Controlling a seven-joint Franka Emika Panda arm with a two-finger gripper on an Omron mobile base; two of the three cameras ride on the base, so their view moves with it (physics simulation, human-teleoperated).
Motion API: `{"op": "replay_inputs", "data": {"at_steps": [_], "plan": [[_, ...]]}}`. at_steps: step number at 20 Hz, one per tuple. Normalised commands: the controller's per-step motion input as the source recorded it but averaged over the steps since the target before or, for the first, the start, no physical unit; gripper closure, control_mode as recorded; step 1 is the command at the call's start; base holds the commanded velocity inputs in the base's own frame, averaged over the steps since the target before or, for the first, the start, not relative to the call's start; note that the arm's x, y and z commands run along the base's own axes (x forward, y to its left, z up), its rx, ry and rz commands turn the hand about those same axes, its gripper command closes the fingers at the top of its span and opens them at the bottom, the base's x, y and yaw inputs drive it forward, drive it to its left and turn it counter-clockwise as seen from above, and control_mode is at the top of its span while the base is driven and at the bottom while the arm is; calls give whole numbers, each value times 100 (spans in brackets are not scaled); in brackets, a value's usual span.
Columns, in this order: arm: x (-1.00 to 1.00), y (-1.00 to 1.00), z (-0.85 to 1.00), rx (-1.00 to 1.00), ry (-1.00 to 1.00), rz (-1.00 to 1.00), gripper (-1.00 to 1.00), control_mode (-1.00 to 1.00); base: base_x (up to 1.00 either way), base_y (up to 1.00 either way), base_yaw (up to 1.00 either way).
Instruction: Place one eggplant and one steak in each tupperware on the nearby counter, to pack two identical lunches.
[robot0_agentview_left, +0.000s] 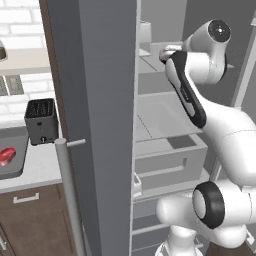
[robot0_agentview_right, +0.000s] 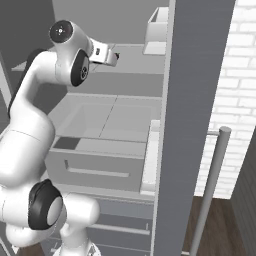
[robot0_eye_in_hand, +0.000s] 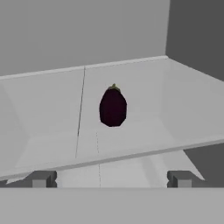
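One dark eggplant (robot0_eye_in_hand: 113, 107) lay on its side on the fridge shelf (robot0_eye_in_hand: 48, 118), dead ahead of our gripper (robot0_eye_in_hand: 111, 178), jaws wide and empty. We judged: advance straight, centre it between fingertips, close gently around its middle.

Near-black eggplant (robot0_eye_in_hand: 113, 107) on its side on a pale shelf, stem end to the back, lying ahead of the wide-parted jaws and centred between them, untouched. Flat pink-red steak (robot0_agentview_left: 7, 156) resting in a dark grey tupperware (robot0_agentview_left: 15, 172).
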Motion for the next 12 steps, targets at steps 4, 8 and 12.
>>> {"op": "replay_inputs", "data": {"at_steps": [4, 8, 12], "plan": [[16, 0, -8, 0, 0, 0, -100, -100, 0, 0, 0], [43, 0, -22, 0, 0, 0, -100, -100, 0, 0, 0], [27, 0, -2, 0, 0, 0, -100, -100, 0, 0, 0]]}}
